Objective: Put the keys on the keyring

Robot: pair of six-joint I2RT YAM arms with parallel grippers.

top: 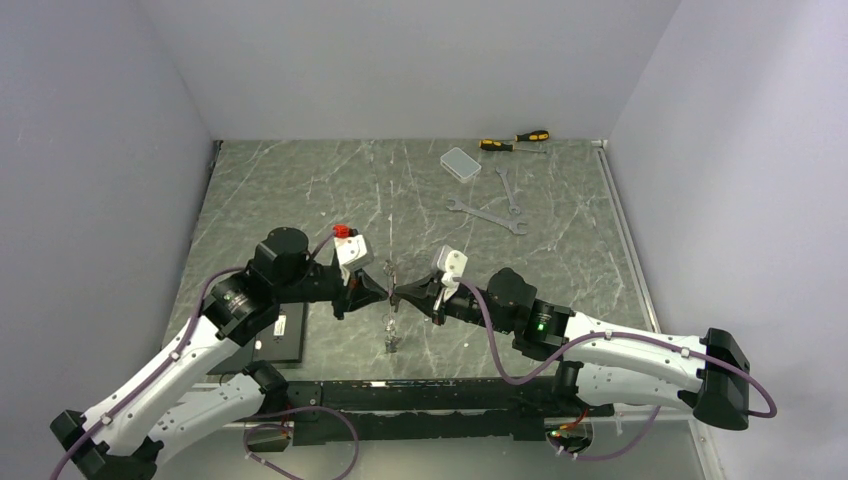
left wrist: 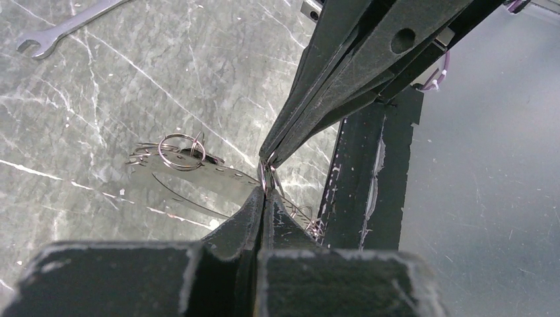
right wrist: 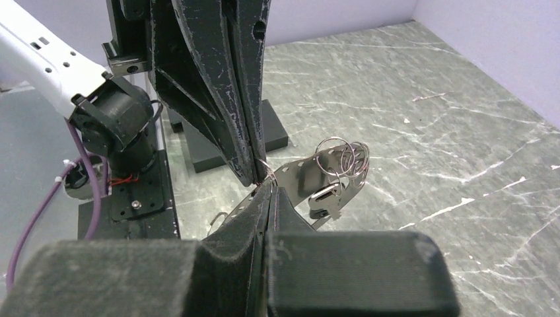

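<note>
Left gripper (top: 383, 289), right gripper (top: 399, 296): tip to tip, near centre of table (top: 300, 190), both pinching thin keyring (left wrist: 267, 177). Keys (right wrist: 327, 198) bunched just beside tips. Threading step likely in hand. Next: prise coil apart, feed key on.

A robotics lab cell: plain pale walls (top: 420, 60) box in a marbled tabletop (top: 290, 190), wrenches (top: 487, 215) and screwdrivers (top: 530, 135) lying well beyond the right end effector (top: 398, 295).

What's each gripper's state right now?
Left gripper: closed, pinching the keyring.
Right gripper: closed, pinching the same keyring.
</note>
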